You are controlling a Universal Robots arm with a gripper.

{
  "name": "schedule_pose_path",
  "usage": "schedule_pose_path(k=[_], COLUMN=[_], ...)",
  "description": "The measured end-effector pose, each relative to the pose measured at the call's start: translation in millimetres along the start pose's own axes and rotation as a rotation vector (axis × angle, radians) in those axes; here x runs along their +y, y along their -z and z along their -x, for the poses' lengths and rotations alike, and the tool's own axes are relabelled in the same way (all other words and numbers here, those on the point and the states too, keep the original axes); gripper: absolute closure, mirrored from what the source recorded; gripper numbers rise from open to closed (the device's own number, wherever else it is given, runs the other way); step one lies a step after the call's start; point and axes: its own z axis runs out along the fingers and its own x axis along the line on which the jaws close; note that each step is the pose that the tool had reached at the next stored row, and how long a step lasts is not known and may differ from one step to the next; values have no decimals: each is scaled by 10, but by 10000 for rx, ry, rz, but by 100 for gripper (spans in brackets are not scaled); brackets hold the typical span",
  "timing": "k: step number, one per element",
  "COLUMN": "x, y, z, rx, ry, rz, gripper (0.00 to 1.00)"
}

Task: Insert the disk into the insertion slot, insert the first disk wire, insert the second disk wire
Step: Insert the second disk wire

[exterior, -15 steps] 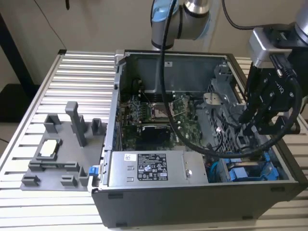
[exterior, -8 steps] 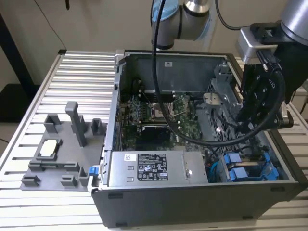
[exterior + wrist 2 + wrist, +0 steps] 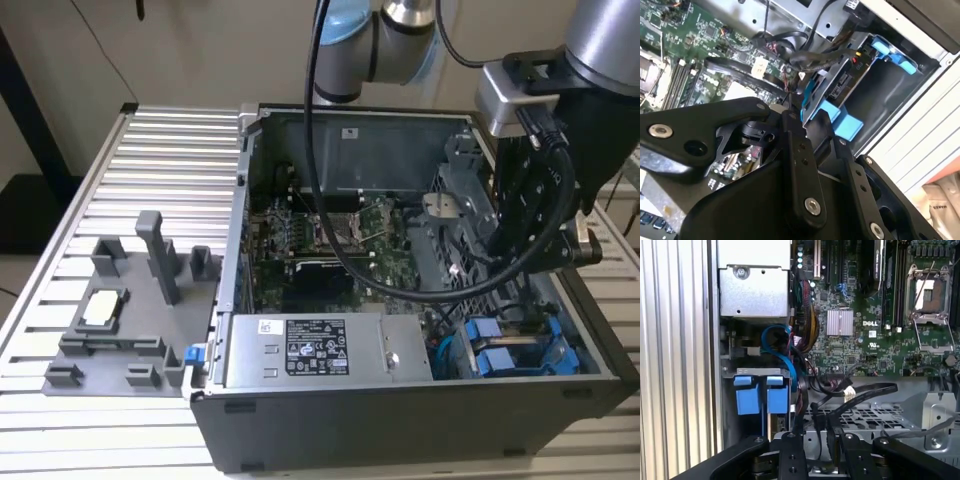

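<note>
The disk (image 3: 842,84) lies in its blue carrier inside the insertion slot (image 3: 892,54), a grey bay with blue rails at the case's corner on the exterior view's right (image 3: 555,355). Its connector end faces the motherboard. In the first wrist view two blue carrier tabs (image 3: 747,399) stick out of the bay. My gripper (image 3: 822,439) hangs over the perforated cage just beside the bay. Its black fingers (image 3: 792,455) are part open around the black connector of a disk wire (image 3: 865,390), which loops off across the cage. In the second wrist view the gripper (image 3: 807,120) sits close to the blue tab (image 3: 845,125).
A grey labelled power-supply box (image 3: 315,350) lies along the case's front. The green motherboard (image 3: 865,335) fills the middle, with loose coloured cables (image 3: 807,325) beside the bay. A grey fixture (image 3: 130,310) stands on the slatted table (image 3: 150,150) on the exterior view's left.
</note>
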Motion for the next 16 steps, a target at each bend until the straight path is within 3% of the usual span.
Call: schedule_pose_path(k=[2,5,8,14,16], x=[27,90,128,233,233], y=[-12,-27,-41,-56,-57], z=[0,0,-1,-1,0], rx=[4,-50,-59,-62,-62], ry=[60,95,166,277,283], rz=[-99,-357,-606,-821,-824], gripper=[67,67,67,67,67])
